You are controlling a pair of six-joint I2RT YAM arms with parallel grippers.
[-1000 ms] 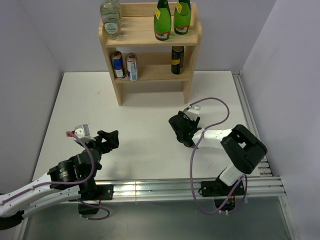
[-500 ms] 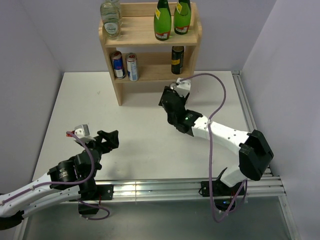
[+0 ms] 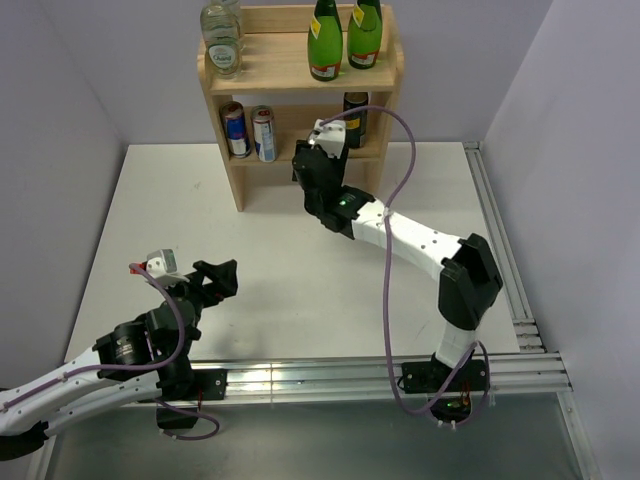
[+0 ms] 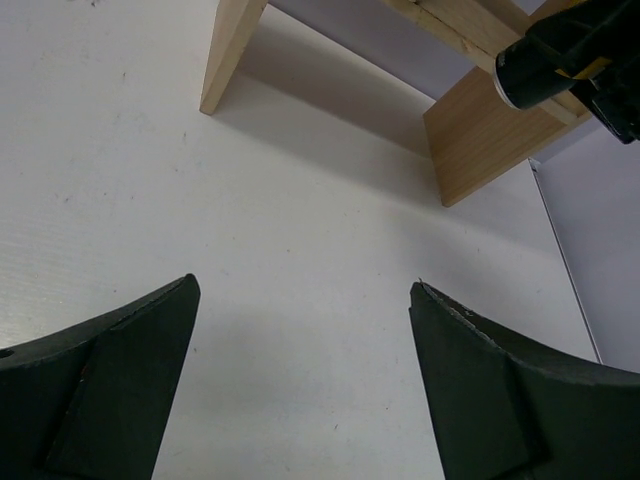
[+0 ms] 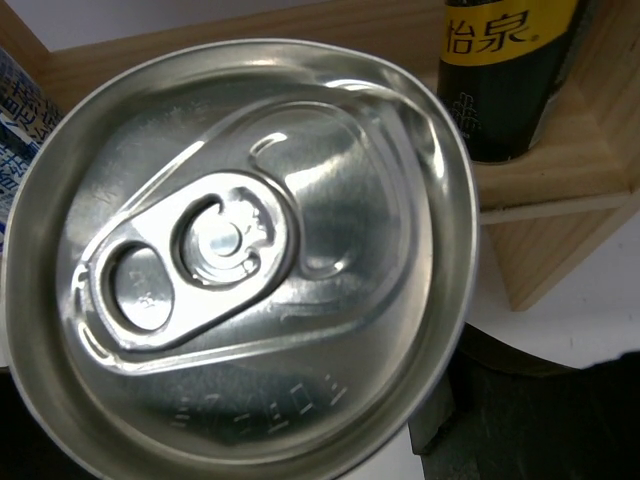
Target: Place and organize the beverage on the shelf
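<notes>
Now, right end effector tight around a can (just before the shelf), left end effector wide and empty.

Lilac walls, white table

- The shelf: light bare wood, matt, with fine grain showing on its side panels.
- The counter: white, matt, smooth, faintly speckled.
- The can: bright bare metal on its lid and pull tab, glossy, mirroring the light; stamped letters near the lid's rim.
- The black can: glossy dark coat with a printed yellow band.
- The green bottles: glossy glass with paper-looking labels.
- The clear bottles: transparent, shiny glass.
- The left tool: black plastic, matt, smooth-faced.
- The rails along the counter's near edge: silvery metal, reflective.
- The cable: smooth purple sheath.
</notes>
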